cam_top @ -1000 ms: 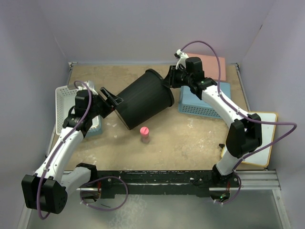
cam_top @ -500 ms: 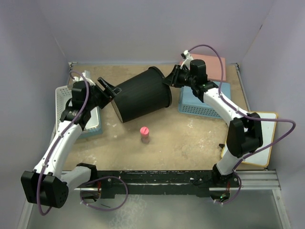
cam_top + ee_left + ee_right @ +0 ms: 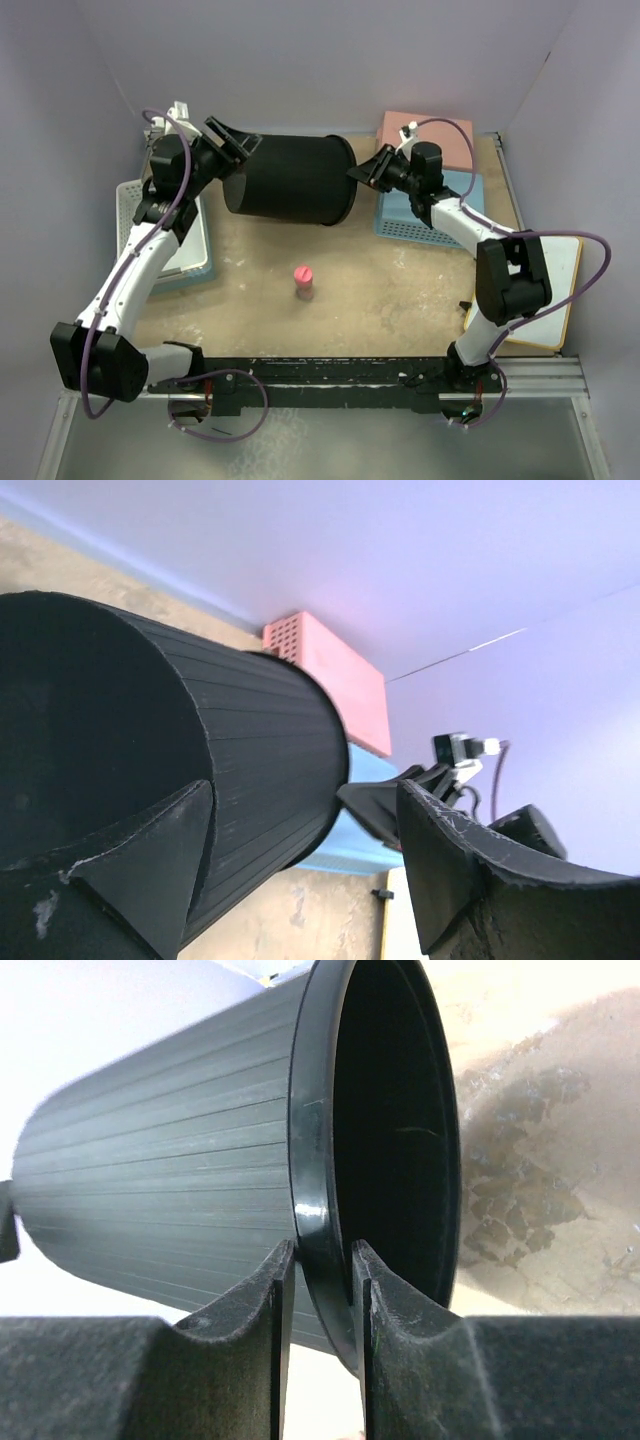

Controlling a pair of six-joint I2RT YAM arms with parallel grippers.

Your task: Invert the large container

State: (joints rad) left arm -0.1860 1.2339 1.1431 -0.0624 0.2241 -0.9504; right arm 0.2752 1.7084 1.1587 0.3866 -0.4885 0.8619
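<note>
The large container [image 3: 290, 180] is a tall black ribbed bin, tilted above the table, base end higher than the rim, near the back wall, rim to the right. My right gripper [image 3: 365, 170] is shut on the rolled rim [image 3: 318, 1200], one finger outside the wall and one inside the mouth; in the right wrist view the gripper [image 3: 320, 1290] pinches it tightly. My left gripper [image 3: 235, 145] is at the bin's narrow base end, open. In the left wrist view the gripper [image 3: 305, 790] straddles the base edge, one finger [image 3: 150, 860] against the end and the other clear of the wall [image 3: 260, 750].
A small pink bottle [image 3: 303, 282] stands on the table in front of the bin. A white basket [image 3: 130, 215] lies at the left. A blue basket [image 3: 425, 220] and a pink one [image 3: 440, 135] lie at the back right, and a white board [image 3: 555, 290] at the right.
Both arms have tipped the bin, raising its base end above the rim, and carried it toward the back wall. The left gripper rose and moved back with the base end.
</note>
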